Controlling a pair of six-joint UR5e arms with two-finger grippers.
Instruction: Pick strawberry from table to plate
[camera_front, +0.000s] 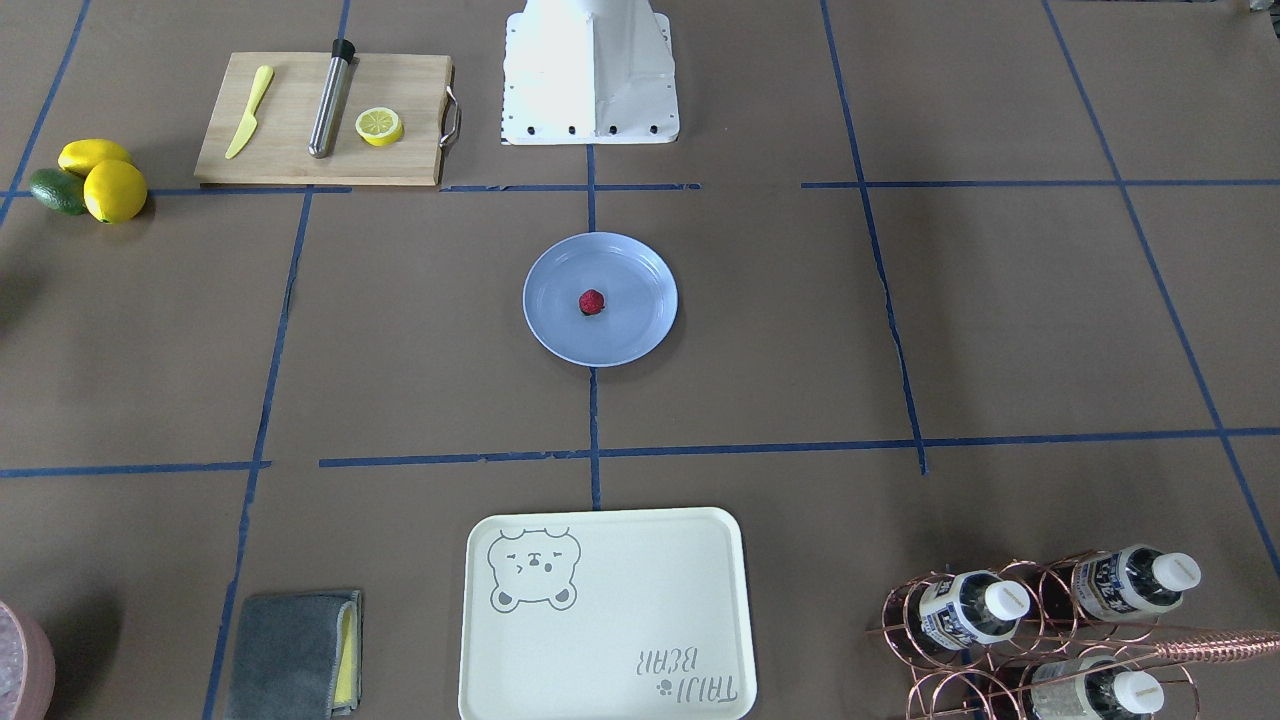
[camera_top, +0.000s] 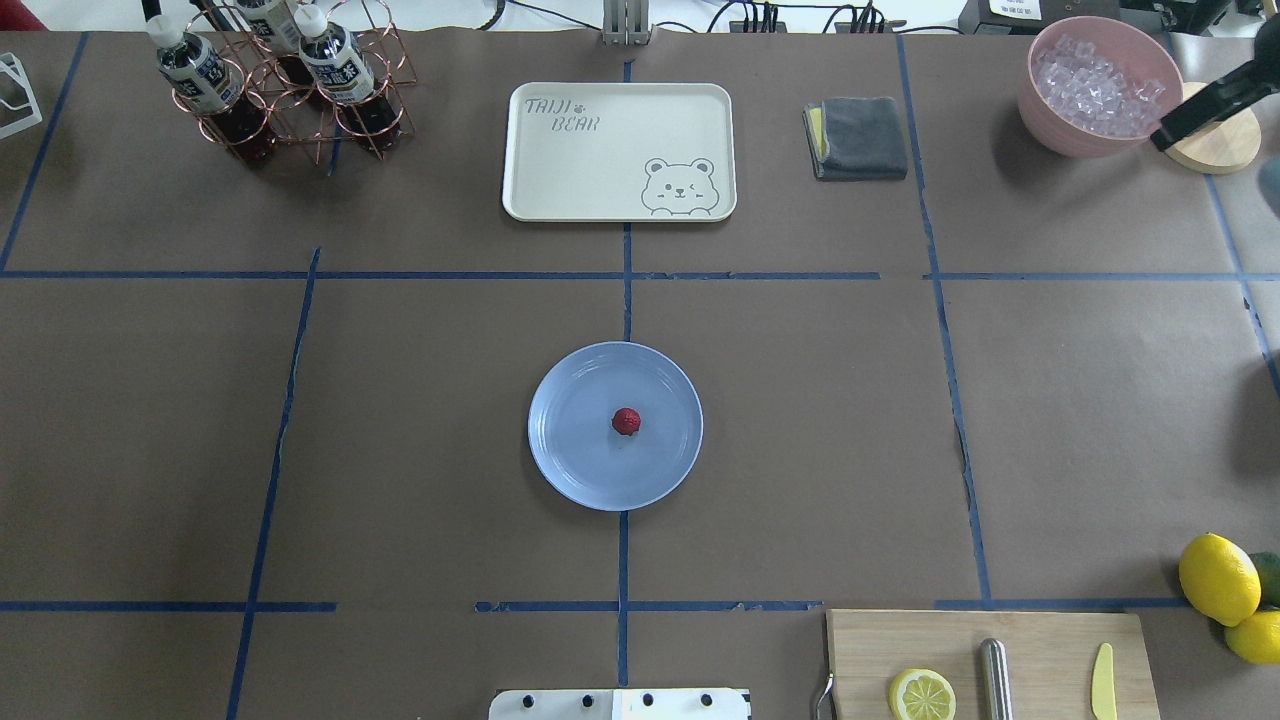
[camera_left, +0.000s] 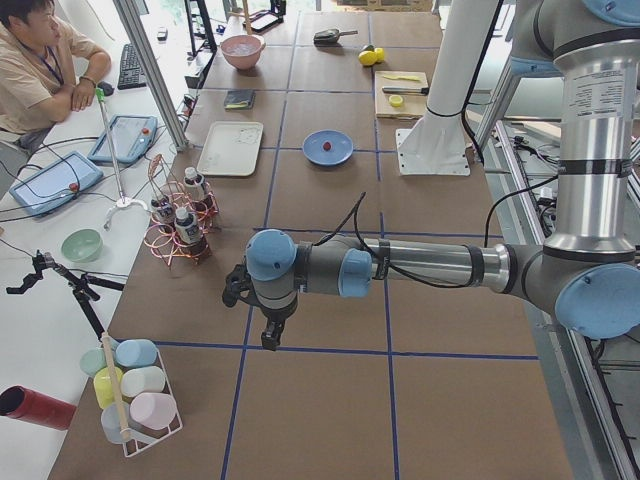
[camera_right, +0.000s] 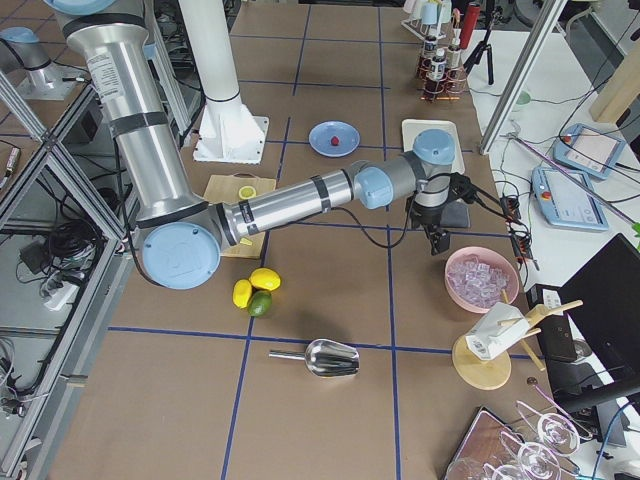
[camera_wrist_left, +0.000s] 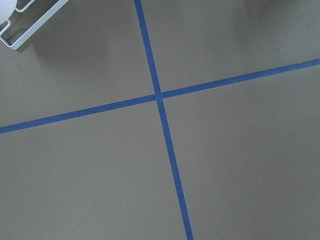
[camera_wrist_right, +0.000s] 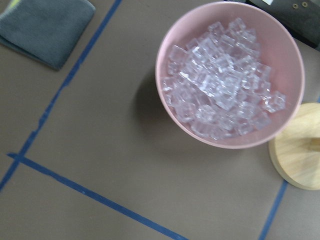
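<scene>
The strawberry (camera_front: 591, 302) (camera_top: 626, 421), small and dark red, lies near the middle of the round light-blue plate (camera_front: 560, 335) (camera_top: 570, 470) at the centre of the brown paper table (camera_front: 400, 330). In the exterior left view my left gripper (camera_left: 270, 338) hangs over bare table far from the plate. I cannot tell whether it is open or shut. In the exterior right view my right gripper (camera_right: 437, 245) hovers beside the pink ice bowl (camera_right: 482, 278), also far from the plate. Its state cannot be told either. Neither wrist view shows fingers.
A cutting board (camera_front: 400, 150) holds a half lemon, a yellow knife and a metal rod. Two lemons and a lime (camera_front: 100, 180) lie beside it. A cream bear tray (camera_front: 600, 620), a grey cloth (camera_front: 295, 655) and a copper bottle rack (camera_front: 1050, 620) line the far side. A person (camera_left: 40, 60) sits at a side desk.
</scene>
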